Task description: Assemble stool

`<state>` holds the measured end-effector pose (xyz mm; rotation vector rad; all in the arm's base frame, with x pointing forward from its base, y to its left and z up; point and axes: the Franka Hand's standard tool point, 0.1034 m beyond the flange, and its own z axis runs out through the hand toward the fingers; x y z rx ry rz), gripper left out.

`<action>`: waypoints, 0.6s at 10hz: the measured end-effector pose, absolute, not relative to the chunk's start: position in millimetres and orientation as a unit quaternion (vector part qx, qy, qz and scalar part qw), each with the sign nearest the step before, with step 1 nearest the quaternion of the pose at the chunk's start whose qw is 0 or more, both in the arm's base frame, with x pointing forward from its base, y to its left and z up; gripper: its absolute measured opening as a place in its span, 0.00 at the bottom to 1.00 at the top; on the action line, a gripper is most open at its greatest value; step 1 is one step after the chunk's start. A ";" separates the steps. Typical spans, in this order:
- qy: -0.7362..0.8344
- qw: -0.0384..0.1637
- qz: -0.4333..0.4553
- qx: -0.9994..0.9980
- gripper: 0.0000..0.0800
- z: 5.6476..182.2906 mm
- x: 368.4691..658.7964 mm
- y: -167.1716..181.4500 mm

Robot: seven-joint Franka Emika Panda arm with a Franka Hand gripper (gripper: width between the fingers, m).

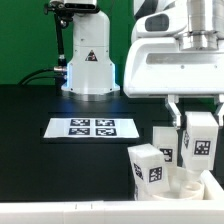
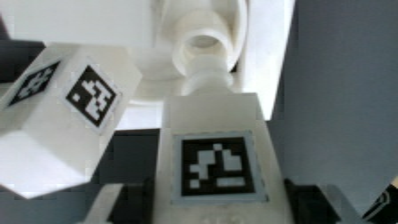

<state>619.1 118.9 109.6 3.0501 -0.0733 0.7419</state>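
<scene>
My gripper (image 1: 197, 120) is shut on a white stool leg (image 1: 200, 138) with a black-and-white tag and holds it upright over the round white seat (image 1: 203, 188) at the exterior view's lower right. A second leg (image 1: 150, 165) stands on the seat's left side, and a third leg (image 1: 166, 141) stands just behind it. In the wrist view the held leg (image 2: 217, 140) fills the centre between my gripper's (image 2: 217, 205) dark fingers (image 2: 118, 197). A tagged leg (image 2: 68, 110) stands beside it. Beyond it the seat (image 2: 267, 70) shows a round socket (image 2: 206, 44).
The marker board (image 1: 92, 128) lies flat on the black table (image 1: 40, 160), left of the seat. The arm's white base (image 1: 90, 60) stands at the back. A green wall runs behind the table.
</scene>
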 end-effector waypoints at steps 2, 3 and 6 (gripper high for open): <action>-0.022 0.003 0.233 0.972 0.42 105.5 617.9 118.1; -0.022 0.004 0.232 0.973 0.42 102.9 617.2 117.3; -0.019 0.007 0.227 0.974 0.42 92.9 615.9 118.7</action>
